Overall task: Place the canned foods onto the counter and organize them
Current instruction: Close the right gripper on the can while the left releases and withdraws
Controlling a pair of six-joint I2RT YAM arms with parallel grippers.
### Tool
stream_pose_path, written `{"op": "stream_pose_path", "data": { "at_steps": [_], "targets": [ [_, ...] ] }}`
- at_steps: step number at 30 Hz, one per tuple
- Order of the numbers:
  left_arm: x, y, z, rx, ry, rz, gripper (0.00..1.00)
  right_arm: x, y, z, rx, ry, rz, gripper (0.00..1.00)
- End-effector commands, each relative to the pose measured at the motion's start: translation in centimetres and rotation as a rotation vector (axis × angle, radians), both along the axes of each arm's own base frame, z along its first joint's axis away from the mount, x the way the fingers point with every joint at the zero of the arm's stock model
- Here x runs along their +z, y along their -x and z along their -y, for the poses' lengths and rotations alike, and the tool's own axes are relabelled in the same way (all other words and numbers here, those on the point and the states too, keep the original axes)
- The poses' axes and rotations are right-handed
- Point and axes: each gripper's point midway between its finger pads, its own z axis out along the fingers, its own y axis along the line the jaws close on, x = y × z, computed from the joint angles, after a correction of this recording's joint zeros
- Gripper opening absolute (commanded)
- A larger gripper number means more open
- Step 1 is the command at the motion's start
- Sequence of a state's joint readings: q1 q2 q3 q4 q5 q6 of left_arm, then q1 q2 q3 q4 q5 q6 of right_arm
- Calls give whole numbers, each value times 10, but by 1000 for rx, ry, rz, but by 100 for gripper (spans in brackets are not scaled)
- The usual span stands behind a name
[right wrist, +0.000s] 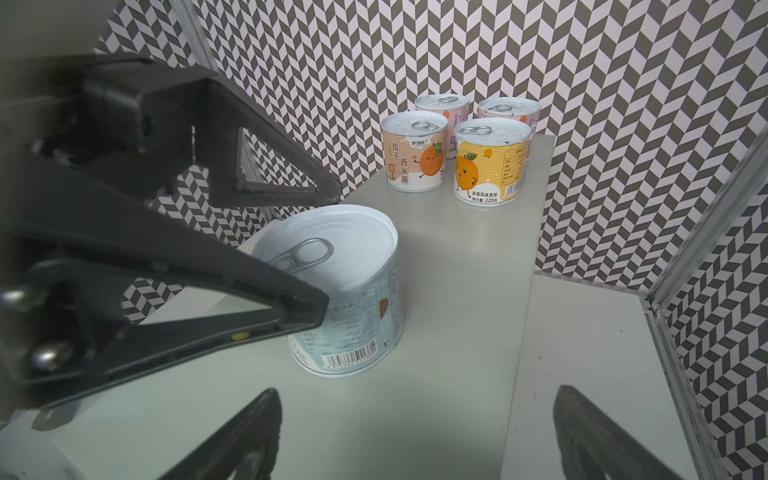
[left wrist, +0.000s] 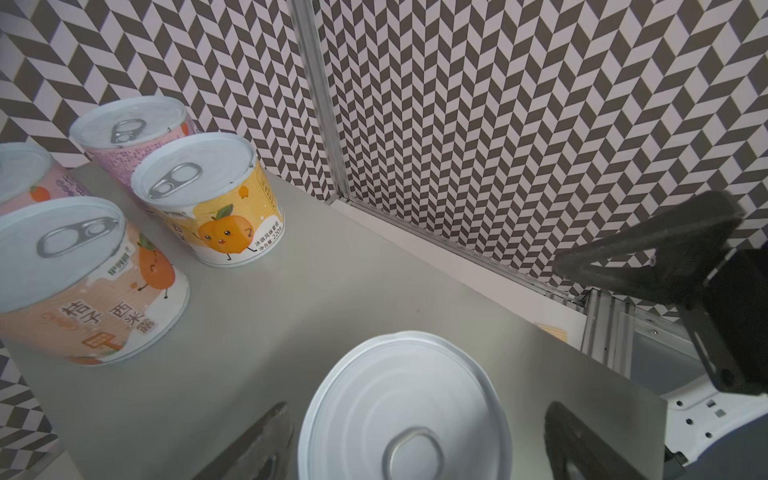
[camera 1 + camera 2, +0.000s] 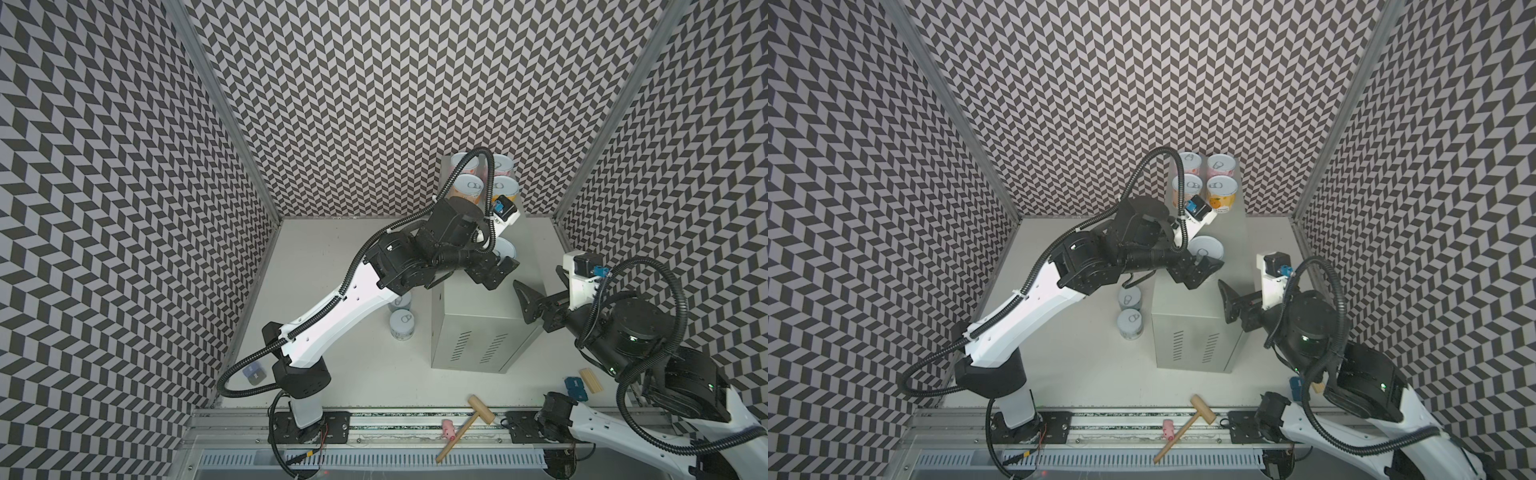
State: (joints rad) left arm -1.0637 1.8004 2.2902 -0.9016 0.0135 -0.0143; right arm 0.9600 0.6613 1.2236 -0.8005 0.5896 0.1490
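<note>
Left claw (image 2: 417, 409): spread wide around the pale blue can (image 1: 332, 266), gripping nothing. Can upright on the grey surface (image 1: 478, 257), close to a side edge, apart from the four cans (image 1: 490, 166) at the back. Right claw (image 1: 417, 390): wide open, empty, hovering just beside. Risks clipping the can with a finger on lifting out, tipping it or shoving it over the edge. Risks knocking both claws together. Two cans (image 3: 1129, 322) left on the lower white surface (image 3: 1084, 374).

light-blue can (image 1: 349, 291) stands on the counter (image 1: 457, 270), four cans (image 1: 486, 166) grouped behind it.
</note>
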Motion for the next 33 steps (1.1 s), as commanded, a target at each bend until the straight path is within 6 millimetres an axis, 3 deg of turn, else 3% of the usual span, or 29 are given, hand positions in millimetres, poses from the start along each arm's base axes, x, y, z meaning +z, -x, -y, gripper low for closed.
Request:
{"op": "stream_pose_path", "data": {
  "at_steps": [1, 9, 20, 28, 33],
  "targets": [
    [42, 2, -23, 25, 101, 67, 100, 4, -2, -9, 25, -27, 16, 99],
    [54, 9, -81, 106, 168, 110, 100, 6, -7, -34, 92, -37, 16, 99],
    [23, 17, -164, 219, 208, 146, 100, 11, -23, -70, 121, -119, -54, 99],
    [6, 21, -184, 245, 208, 170, 100, -3, -49, -73, 58, -178, -100, 99],
    [6, 26, -190, 238, 237, 178, 100, 1, -63, -77, 110, -245, -73, 99]
  ]
}}
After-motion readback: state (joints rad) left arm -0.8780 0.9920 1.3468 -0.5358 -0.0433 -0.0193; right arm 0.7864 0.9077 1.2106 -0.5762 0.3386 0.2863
